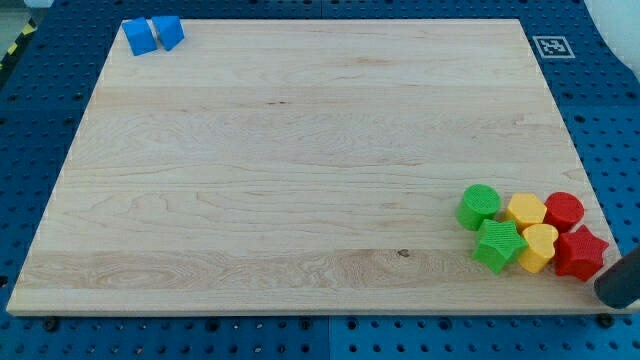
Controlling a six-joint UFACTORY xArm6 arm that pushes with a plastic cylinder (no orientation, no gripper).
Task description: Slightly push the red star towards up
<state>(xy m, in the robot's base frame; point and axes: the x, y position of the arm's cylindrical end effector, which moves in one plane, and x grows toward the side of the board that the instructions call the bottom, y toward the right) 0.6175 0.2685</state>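
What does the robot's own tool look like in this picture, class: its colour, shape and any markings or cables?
Only my tip shows, at the view's bottom right corner, just right of the red star: a dark, almost black, rounded rod end, cut off by the frame. No cables, markings or other arm parts are visible.

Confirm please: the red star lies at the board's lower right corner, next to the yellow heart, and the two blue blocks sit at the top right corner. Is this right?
Not quite. The camera view shows the two blue blocks at the board's top left corner, not the top right. The rest holds: the red star lies at the lower right corner, next to the yellow heart.
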